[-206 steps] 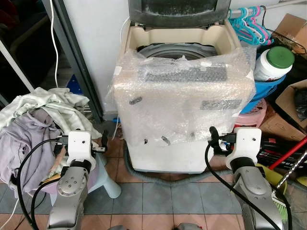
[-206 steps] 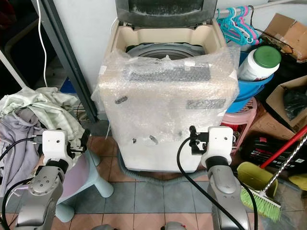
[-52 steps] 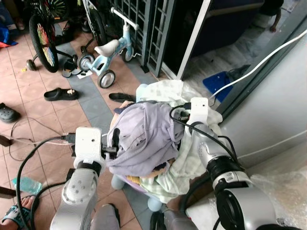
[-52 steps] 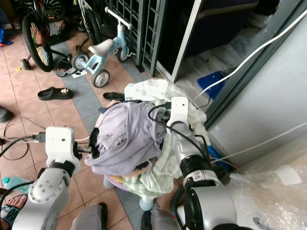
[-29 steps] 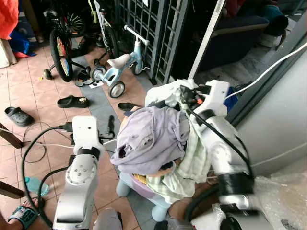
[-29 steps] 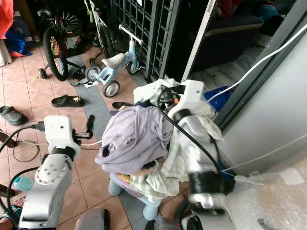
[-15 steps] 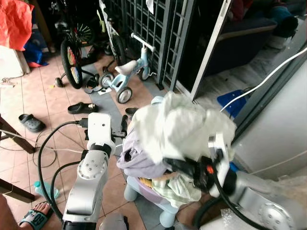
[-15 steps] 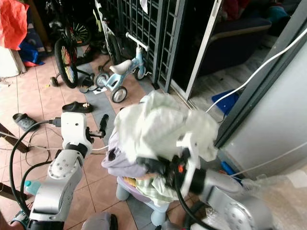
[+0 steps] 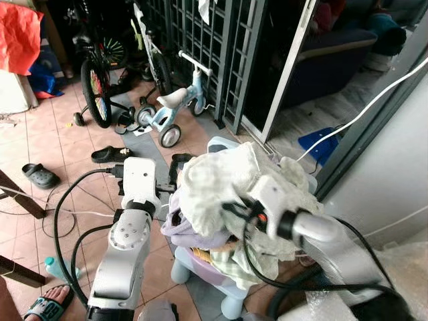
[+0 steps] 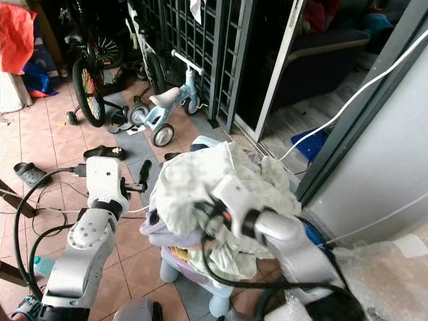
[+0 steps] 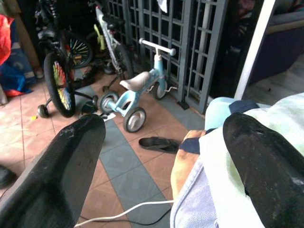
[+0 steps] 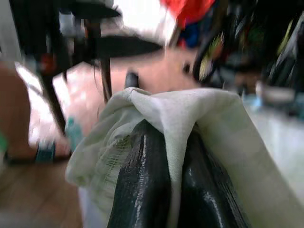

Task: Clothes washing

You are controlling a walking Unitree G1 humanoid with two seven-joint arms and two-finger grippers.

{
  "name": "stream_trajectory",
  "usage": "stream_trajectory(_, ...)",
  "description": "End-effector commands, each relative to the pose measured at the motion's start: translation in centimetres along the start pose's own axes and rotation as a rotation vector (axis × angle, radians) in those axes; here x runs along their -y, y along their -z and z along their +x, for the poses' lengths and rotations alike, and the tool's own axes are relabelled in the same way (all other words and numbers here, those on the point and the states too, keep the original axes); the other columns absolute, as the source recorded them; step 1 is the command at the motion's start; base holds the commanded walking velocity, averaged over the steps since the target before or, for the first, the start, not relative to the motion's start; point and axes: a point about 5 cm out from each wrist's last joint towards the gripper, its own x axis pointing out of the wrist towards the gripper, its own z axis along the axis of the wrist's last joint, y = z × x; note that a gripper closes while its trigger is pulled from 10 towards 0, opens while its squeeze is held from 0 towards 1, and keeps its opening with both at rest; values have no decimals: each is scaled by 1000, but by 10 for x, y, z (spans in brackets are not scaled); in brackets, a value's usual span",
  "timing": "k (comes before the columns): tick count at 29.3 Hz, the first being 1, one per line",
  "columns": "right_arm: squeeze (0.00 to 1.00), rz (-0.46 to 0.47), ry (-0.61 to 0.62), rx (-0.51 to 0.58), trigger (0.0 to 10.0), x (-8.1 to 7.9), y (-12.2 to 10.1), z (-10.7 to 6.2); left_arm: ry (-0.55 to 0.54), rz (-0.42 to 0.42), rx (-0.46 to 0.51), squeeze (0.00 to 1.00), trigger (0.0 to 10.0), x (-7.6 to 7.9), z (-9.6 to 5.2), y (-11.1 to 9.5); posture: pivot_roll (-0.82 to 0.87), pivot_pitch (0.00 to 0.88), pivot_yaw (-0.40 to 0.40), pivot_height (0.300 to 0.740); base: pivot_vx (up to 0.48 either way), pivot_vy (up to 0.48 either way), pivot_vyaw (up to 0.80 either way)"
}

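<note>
Pale green cloth (image 12: 209,118) is pinched between the two black fingers (image 12: 142,190) of my right gripper (image 12: 173,185), a fold of it pressed tight in the seam where they meet. In the head views that garment (image 9: 221,180) lies draped over the top of the laundry pile (image 9: 200,231), which sits on a small light-blue stool (image 9: 200,274) in the middle of the scene, with a lilac garment (image 10: 164,231) underneath. My right arm (image 9: 314,231) reaches in from the near right. My left gripper (image 11: 166,156) is spread wide, just to the left of the pile, one finger (image 11: 266,156) close against the cloth. Farther off stand a child's blue tricycle (image 9: 175,110) and a bicycle (image 9: 97,80) on the tiled floor (image 9: 60,147).
</note>
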Motion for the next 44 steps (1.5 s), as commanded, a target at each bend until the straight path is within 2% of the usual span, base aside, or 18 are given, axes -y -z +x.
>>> stream_trajectory(1, 1000, -10, 70, 25, 10000, 10, -3, 0, -12, 10, -3, 0, 10000, -1, -2, -1, 34, 0, -44, 740, 0, 0, 0)
stream_trajectory(4, 1000, -33, 185, 55, 10000, 24, -8, 2, -18, 10, -9, 0, 10000, -2, -3, 1, 33, 0, -45, 740, 0, 0, 0)
stream_trajectory(5, 1000, -64, 251, 20, 10000, 33, -4, 1, -17, 10, -11, 0, 10000, -2, -4, 1, 32, 0, -47, 740, 0, 0, 0)
stream_trajectory(7, 1000, -92, 313, -38, 10000, 40, 4, -1, -15, 10, -11, 0, 10000, -1, -3, 1, 32, 0, -48, 740, 0, 0, 0)
stream_trajectory(9, 1000, -76, 373, -92, 10000, 48, 12, -4, -10, 8, -10, 0, 10000, 1, -3, 0, 32, 0, -48, 740, 0, 0, 0)
stream_trajectory(11, 1000, -73, 322, -201, 10000, 43, 28, -5, -8, 8, -10, 0, 10000, 1, -2, 0, 26, 0, -45, 740, 0, 0, 0)
stream_trajectory(16, 1000, -39, 233, -305, 10000, 26, 49, -5, -2, 8, -9, 0, 10000, 2, -1, 0, 29, 0, -46, 740, 0, 0, 0)
stream_trajectory(17, 1000, -18, 218, -298, 0, 21, 50, -5, -3, 8, -7, 0, 10000, 2, 0, -1, 29, 0, -46, 740, 0, 0, 0)
stream_trajectory(18, 1000, -11, 216, -295, 0, 21, 50, -4, -3, 7, -7, 0, 10000, 2, 0, -1, 29, 0, -47, 740, 0, 0, 0)
stream_trajectory(19, 0, -16, 210, -297, 0, 18, 50, -4, -4, 7, -7, 0, 10000, 2, 0, -1, 28, 0, -48, 740, 0, 0, 0)
stream_trajectory(38, 0, -11, 220, -337, 0, 18, 52, 0, -12, 3, -10, 0, 10000, 2, -1, 0, 21, 0, -49, 740, 0, 0, 0)
stream_trajectory(42, 0, 20, 272, -298, 0, 21, 49, -3, -14, 4, -12, 0, 10000, 1, -2, 1, 17, 0, -51, 740, 0, 0, 0)
stream_trajectory(44, 0, 81, 351, -191, 0, 27, 37, -7, -22, 4, -9, 0, 10000, 0, -3, 2, 10, 0, -49, 740, 0, 0, 0)
